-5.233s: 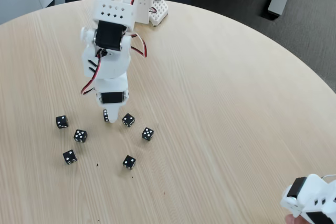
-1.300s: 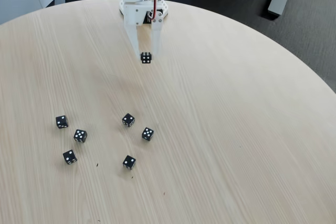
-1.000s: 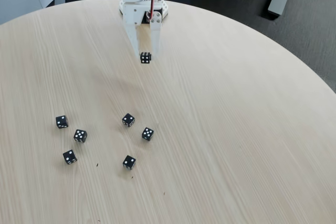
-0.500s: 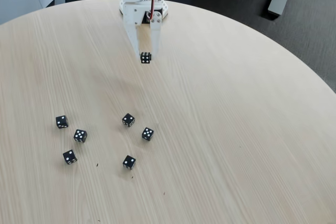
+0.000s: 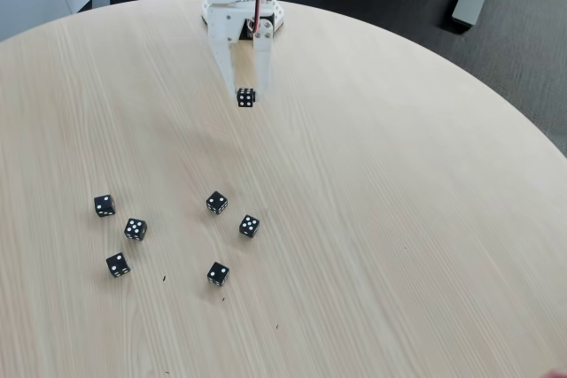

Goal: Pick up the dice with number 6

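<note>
Six black dice lie scattered on the round wooden table [image 5: 399, 219]: at far left one die [image 5: 104, 205], then a second [image 5: 135, 228] and third [image 5: 117, 264], a fourth [image 5: 217, 203] with a fifth [image 5: 218, 273] and sixth below. Up near the far edge, the white gripper [image 5: 245, 88] clasps the dice with number 6 [image 5: 245, 97] between its fingertips.

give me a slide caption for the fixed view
White arm's jaws grip the six-pip die near its base; six black dice lie on the round table.
</note>
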`<action>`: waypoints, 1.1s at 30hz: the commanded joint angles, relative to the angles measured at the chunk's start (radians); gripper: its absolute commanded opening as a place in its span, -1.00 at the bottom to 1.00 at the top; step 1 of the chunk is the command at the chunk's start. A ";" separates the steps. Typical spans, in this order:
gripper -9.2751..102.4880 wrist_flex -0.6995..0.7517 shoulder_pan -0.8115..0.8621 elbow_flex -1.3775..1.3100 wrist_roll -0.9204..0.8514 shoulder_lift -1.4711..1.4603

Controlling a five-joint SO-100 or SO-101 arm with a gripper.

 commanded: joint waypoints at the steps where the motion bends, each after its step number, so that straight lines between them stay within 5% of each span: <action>1: -0.83 0.005 0.003 -0.005 0.012 -0.002; 33: -0.83 0.005 0.003 -0.005 0.023 -0.002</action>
